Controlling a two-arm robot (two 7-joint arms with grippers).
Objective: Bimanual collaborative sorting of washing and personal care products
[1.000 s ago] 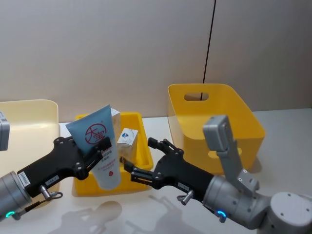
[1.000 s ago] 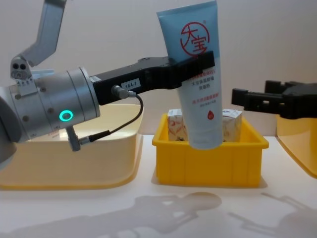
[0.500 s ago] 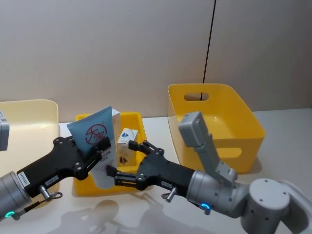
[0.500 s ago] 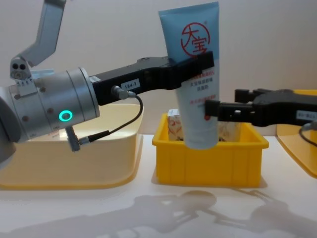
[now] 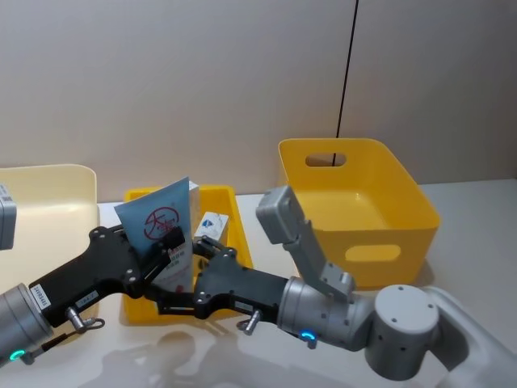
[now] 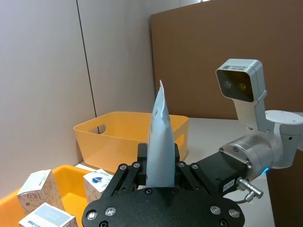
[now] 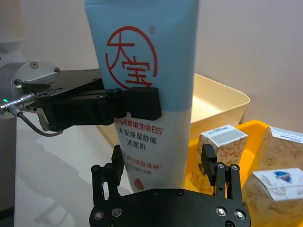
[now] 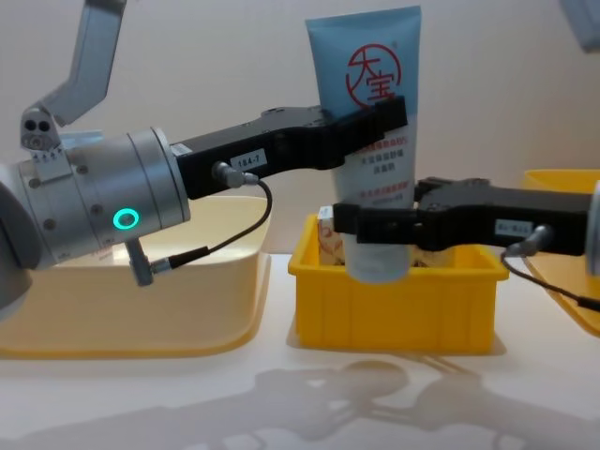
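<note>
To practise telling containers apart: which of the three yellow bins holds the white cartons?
The small middle tray, cartons standing inside; it sits between the pale tub and the handled bin.

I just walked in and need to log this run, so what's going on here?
The left gripper is shut on a light blue tube, holding it upright above the small yellow tray where white cartons stand. The right gripper sits lower on the same tube, its fingers open on either side and not yet closed. It looks like a handover between the arms, with the left one bearing the tube.
</note>
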